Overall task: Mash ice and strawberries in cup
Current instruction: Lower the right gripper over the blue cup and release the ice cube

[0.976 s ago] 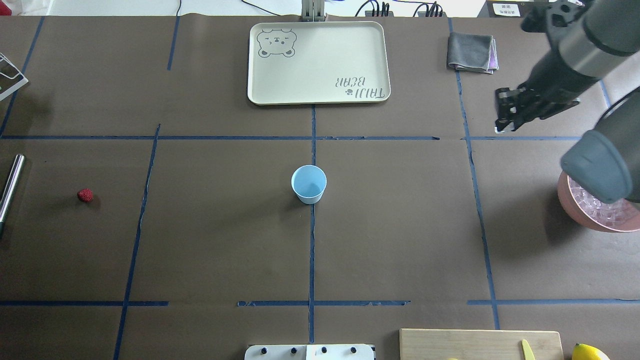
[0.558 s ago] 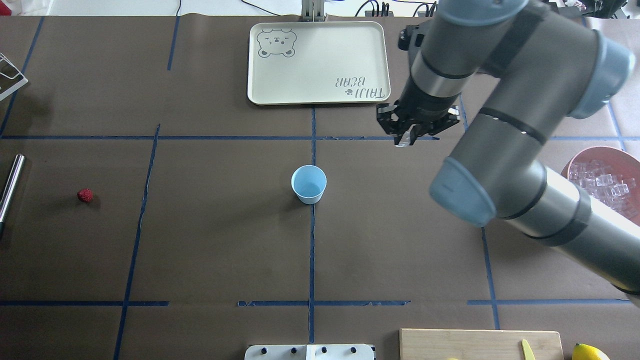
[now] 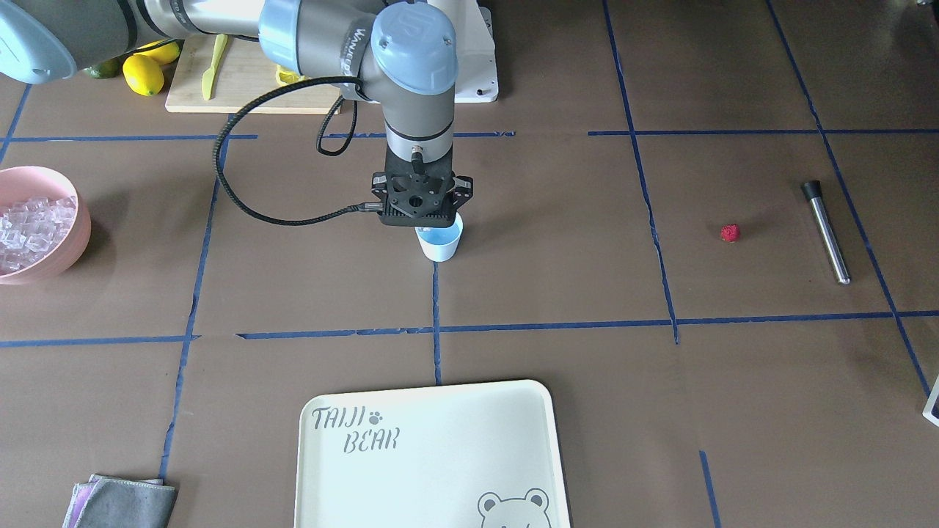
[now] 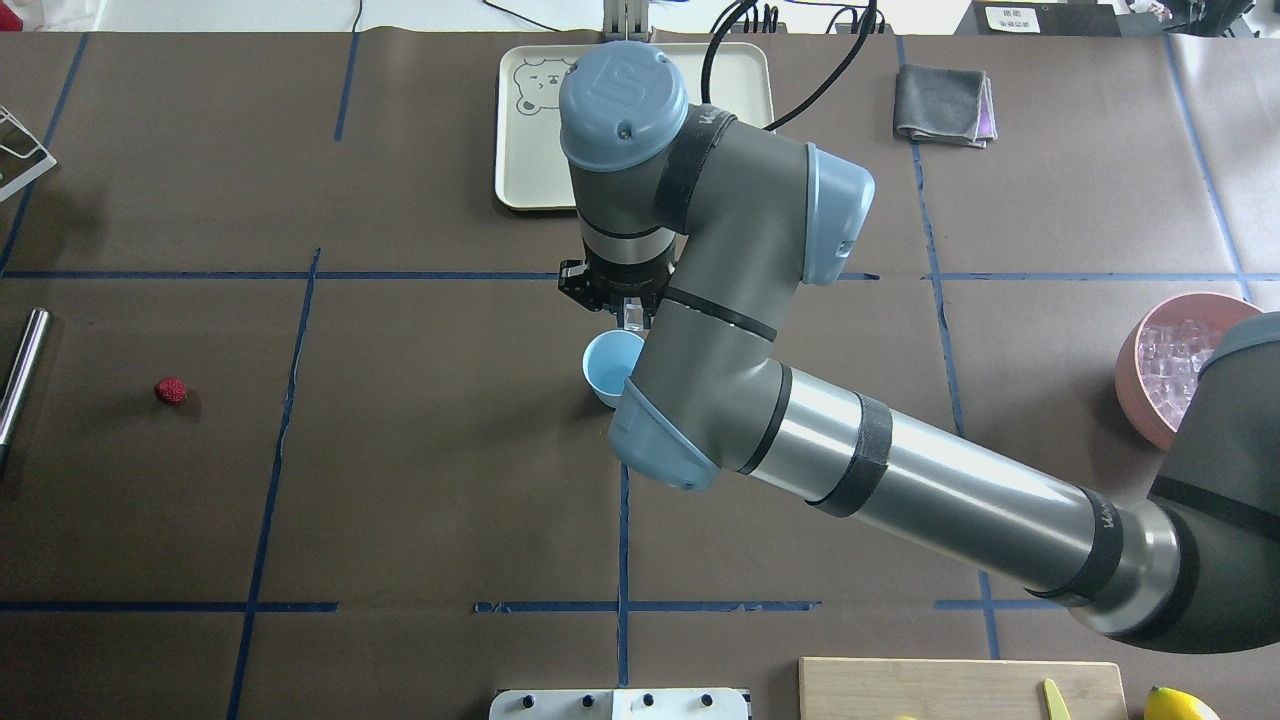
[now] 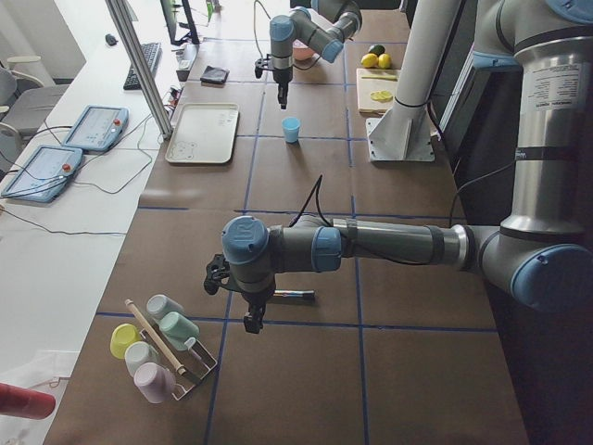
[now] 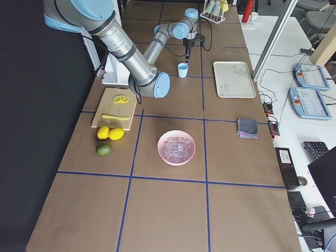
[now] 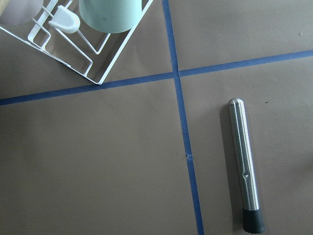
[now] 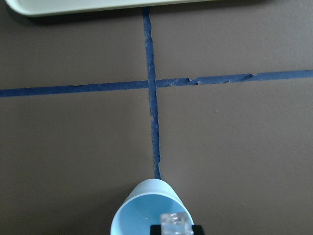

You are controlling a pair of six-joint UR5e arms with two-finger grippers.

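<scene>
**Right jaws hold an ice cube over the cup**

The right jaws are closed on one clear ice cube (image 8: 175,221), pinched by two of its sides. Only the right wrist view shows this plainly. There the cube hangs over the light blue inside of the cup (image 8: 128,215), toward the near rim. From overhead, the arm's bulk covers part of the cup and the cube is only a small glassy glint by the far rim. The front view hides the cube behind the black wrist mount. Both side views show the jaws pointing straight down above the cup, with a small gap between them.

A second ago the right arm was out at the robot's right, near the grey cloth (image 4: 940,100). A moment later it was by the corner of the cream tray (image 4: 530,160). Now it is over the middle of the bench (image 4: 420,470). The cup and the strawberry (image 4: 171,390) have not moved.

The strawberry lies far out on the robot's left, well apart from the right jaws and the cup. A steel muddler (image 7: 244,166) lies further out still.

The left jaws appear only in the left side view, beside the muddler. I cannot tell whether they are open or closed. A pink bowl (image 3: 73,249) of loose ice (image 3: 29,224) stands at the robot's right.
</scene>
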